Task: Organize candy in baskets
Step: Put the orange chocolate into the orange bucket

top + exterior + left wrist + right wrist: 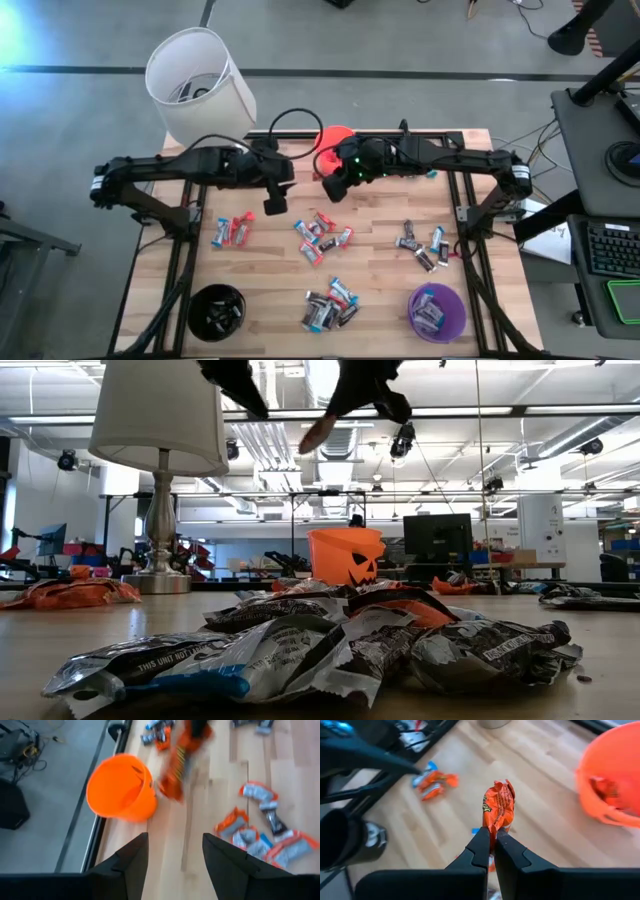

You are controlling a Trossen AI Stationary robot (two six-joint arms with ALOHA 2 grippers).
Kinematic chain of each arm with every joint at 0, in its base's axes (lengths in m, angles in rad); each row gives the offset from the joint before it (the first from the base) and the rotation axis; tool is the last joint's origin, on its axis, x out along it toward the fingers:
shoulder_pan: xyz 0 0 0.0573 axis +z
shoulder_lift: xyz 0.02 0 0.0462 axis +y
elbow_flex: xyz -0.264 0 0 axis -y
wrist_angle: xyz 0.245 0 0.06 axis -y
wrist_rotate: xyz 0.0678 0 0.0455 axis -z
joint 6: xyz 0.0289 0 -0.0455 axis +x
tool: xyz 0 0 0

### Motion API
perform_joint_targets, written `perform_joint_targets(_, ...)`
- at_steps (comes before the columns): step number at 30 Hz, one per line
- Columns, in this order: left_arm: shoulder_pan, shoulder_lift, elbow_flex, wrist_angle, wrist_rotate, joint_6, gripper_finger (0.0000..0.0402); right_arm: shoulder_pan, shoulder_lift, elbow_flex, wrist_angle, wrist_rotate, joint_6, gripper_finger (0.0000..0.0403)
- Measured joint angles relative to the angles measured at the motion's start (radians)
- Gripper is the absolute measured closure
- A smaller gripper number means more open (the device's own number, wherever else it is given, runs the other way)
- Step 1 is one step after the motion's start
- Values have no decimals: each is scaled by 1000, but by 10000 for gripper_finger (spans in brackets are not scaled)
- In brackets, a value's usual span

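My right gripper (492, 834) is shut on an orange-wrapped candy (498, 807), high above the table's far middle and beside the orange basket (336, 138). My left gripper (175, 837) hangs open just left of it (275, 203), with nothing between its fingers. Loose candies lie flat on the wood in several heaps (232, 232) (321, 238) (424, 246) (330, 304). The black basket (215, 311) stands at the near left. The purple basket (437, 311) stands at the near right with candies inside. My right gripper pinches one end of the orange wrapper (494, 826) between its two fingertips. The fingers slant downward from the table's right. The rest of the candy sticks out past the fingertips and is lifted clear of the table (318, 432).
A lamp with a large white shade (200, 82) stands at the far left corner, close behind my left arm. Black frame rails (180, 262) run along both table sides. A heap of candies (320, 645) lies close before the low camera.
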Motion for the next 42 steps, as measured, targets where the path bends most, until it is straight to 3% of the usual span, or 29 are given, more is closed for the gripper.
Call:
perform_joint_targets(12,0,-4,-5,-149,0,5,232,-183,0,-3,-69,-14,-130,394)
perform_joint_targets(27,0,-4,-5,-272,-1,-80,232,-419,0,-36,-72,-146,-367,394)
perform_joint_targets(32,0,-4,-5,-291,-1,-92,232,-453,0,-78,-43,-232,-423,394)
perform_joint_targets(42,0,24,-6,-316,-3,-114,232,-470,96,-92,0,-283,-489,394)
